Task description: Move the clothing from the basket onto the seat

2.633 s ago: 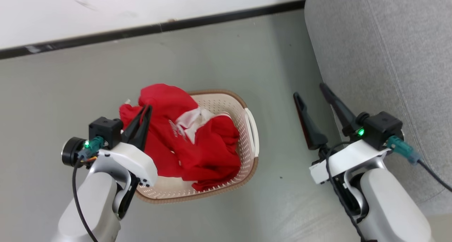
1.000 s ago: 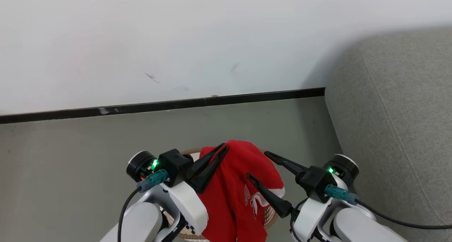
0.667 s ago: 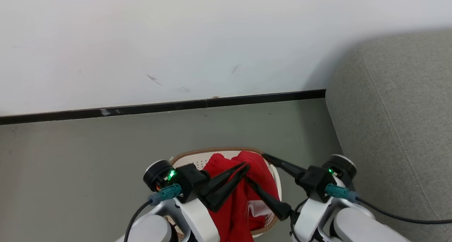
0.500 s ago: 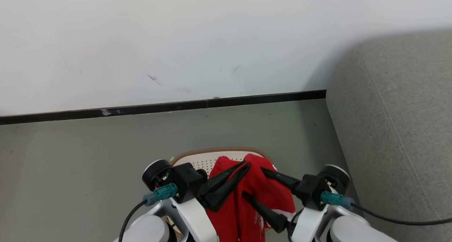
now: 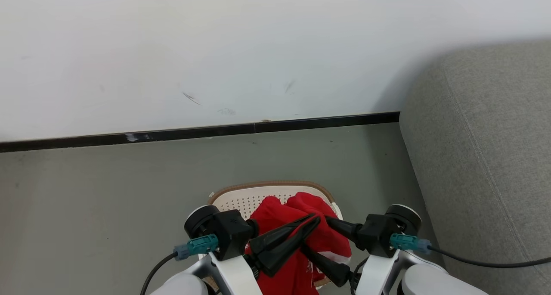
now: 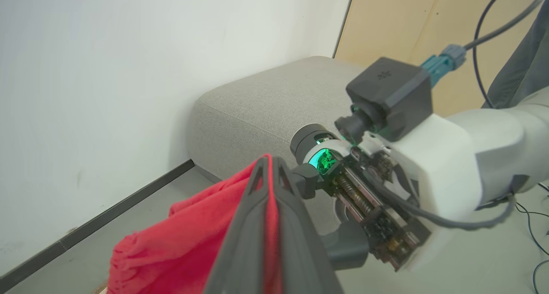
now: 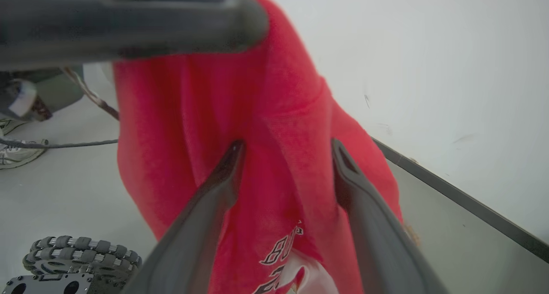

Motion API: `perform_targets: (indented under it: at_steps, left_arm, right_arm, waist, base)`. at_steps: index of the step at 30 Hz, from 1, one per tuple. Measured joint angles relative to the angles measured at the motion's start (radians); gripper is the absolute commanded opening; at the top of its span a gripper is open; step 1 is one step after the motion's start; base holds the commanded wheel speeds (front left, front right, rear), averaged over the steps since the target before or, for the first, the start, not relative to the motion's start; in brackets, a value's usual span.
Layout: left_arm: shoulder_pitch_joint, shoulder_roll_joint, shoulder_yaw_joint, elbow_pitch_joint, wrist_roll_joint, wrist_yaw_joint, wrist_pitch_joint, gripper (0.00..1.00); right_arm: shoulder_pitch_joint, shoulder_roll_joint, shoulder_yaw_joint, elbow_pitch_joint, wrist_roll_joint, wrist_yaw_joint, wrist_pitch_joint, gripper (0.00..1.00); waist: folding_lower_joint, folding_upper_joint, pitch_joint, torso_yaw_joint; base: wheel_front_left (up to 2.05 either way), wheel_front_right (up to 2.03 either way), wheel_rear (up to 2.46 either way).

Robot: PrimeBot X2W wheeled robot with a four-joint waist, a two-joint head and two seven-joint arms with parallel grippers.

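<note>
Hanging from one pinch, the clothing [image 5: 275, 211] could drop into the basket [image 5: 267, 186] below if I swing toward the seat [image 5: 486, 135] on my right too fast. My left gripper [image 5: 316, 219] is clamped on a red fold above the basket; my right gripper [image 7: 286, 144] points in sideways, fingers apart astride the drape, gripping nothing.

Your left gripper [image 5: 315, 220] pinches a bunch of the clothing [image 5: 271, 215] over the basket [image 5: 267, 186], its dark fingers pressed together on the red fabric. Your right gripper [image 5: 315, 233] points in from the opposite side, fingers spread wide with cloth between them. The basket sits on the grey floor [image 5: 107, 200]; the seat [image 5: 486, 157] stands near, to its right, against the white wall [image 5: 215, 49] and black baseboard [image 5: 193, 132].
</note>
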Motion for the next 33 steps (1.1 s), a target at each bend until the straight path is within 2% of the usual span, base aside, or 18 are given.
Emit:
perform_targets:
  at_steps: [1,2,3,11,16,18,19,21,22,33]
  left_arm:
    - [0.000,0.003,0.000,-0.002,-0.001,0.000,0.000,0.00]
    - [0.000,0.005,0.001,-0.003,-0.002,0.000,-0.001,0.00]
    - [0.000,0.007,0.001,-0.005,-0.004,0.000,-0.001,0.00]
    - [0.000,0.036,0.016,-0.012,-0.020,0.000,-0.011,0.00]
    - [0.000,0.050,0.030,-0.012,-0.020,0.000,-0.023,0.18]
    - [0.000,0.055,0.037,-0.012,-0.019,0.000,-0.027,0.44]
    - [0.000,0.057,0.038,-0.012,-0.019,0.000,-0.028,0.52]
    - [0.000,0.058,0.039,-0.012,-0.019,0.000,-0.029,0.96]
    - [0.000,0.059,0.042,-0.012,-0.019,0.000,-0.036,1.00]
    - [0.001,0.078,0.065,-0.003,-0.008,0.000,-0.076,1.00]
  right_arm:
    - [-0.003,0.000,0.003,-0.003,0.005,0.000,0.000,0.49]
    - [-0.006,0.000,0.006,-0.006,0.008,0.000,0.000,0.32]
    - [-0.011,-0.001,0.010,-0.010,0.013,0.000,0.000,0.00]
    - [-0.015,-0.004,0.023,-0.035,0.047,0.000,0.000,0.00]
    - [-0.015,-0.008,-0.001,-0.048,0.068,0.000,0.000,0.00]
    - [-0.015,-0.012,-0.015,-0.049,0.069,0.000,0.000,0.00]
    - [-0.015,-0.016,-0.022,-0.050,0.073,0.000,0.000,0.00]
    - [-0.015,-0.019,-0.030,-0.050,0.073,0.000,0.000,0.00]
    - [-0.015,-0.023,-0.037,-0.050,0.073,0.000,0.000,0.00]
    - [-0.009,-0.042,-0.131,-0.067,0.073,0.000,0.000,0.00]
  waist:
    - [0.0000,0.0000,0.000,0.000]
    - [-0.0001,0.0000,-0.001,0.000]
    - [-0.0001,0.0000,-0.001,0.000]
    - [0.0000,0.0000,0.000,-0.002]
    - [0.0000,0.0000,0.002,-0.006]
    - [0.0000,0.0000,0.003,-0.008]
    - [0.0000,0.0000,0.004,-0.009]
    - [0.0000,0.0000,0.004,-0.009]
    - [0.0000,0.0000,0.005,-0.010]
    - [0.0000,0.0000,0.014,-0.027]
  base:
    - [0.00,0.00,0.00]
    - [0.00,0.00,0.00]
    - [0.00,0.00,0.00]
    - [0.00,0.00,0.00]
    - [0.00,0.00,0.00]
    - [0.00,0.00,0.00]
    - [0.00,0.00,0.00]
    - [0.00,0.00,0.00]
    - [0.00,0.00,0.00]
    - [0.00,0.00,0.00]
